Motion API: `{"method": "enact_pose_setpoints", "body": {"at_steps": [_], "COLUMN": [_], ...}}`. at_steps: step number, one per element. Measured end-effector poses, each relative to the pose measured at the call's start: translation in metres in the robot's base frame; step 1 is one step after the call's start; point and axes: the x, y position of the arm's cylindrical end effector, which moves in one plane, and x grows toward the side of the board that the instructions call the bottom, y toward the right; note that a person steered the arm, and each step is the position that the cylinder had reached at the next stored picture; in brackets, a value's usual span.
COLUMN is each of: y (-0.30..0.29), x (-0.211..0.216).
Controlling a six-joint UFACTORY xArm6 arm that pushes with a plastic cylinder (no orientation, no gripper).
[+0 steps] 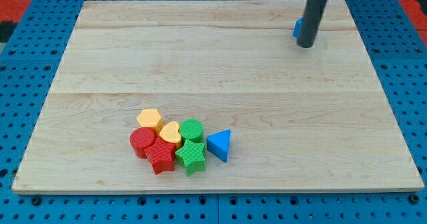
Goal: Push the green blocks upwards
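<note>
My tip (305, 46) rests on the bench (213, 64) near its top right corner. No pincer on this arm: only the straight dark rod, so it holds nothing. Just beside the rod, on the view's left of it and partly hidden behind it, a blue block (297, 28) (shape cannot be made out).

The tip stands well apart from the other blocks, which sit bunched near the bench's bottom edge, left of centre.

Green blocks, two of them:
- green cylinder (191, 129), upright, round top face, ribbed sides, bright green.
- green star (191, 156), flat-lying, pointed outline, same bright green, just below the cylinder and touching it, closest of the pair to the bottom edge.

Neighbours in the cluster:
- yellow heart-like block (170, 132), touching the green cylinder on its left.
- yellow hexagon (150, 119), at the cluster's top left.
- red cylinder (141, 141), leftmost.
- red star (161, 155), touching the green star's left side.
- blue triangle (219, 145), on the right, just beside the green star (whether it touches, I cannot tell).

No labels, brands or writing readable on blocks, rod or bench. Bench is pale wood in planks, lying on a blue perforated board (27, 64).
</note>
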Motion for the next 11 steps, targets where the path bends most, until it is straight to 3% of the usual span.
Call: {"method": "enact_pose_setpoints", "body": {"at_steps": [2,3,4,5,7,8,9,10,11], "y": [-0.003,-0.003,-0.019,-0.059,-0.198,-0.245,-0.257,-0.257,-0.257], "x": [-0.04,0.014,0.106,0.184,0.303,0.275,0.219,0.193,0.207]}}
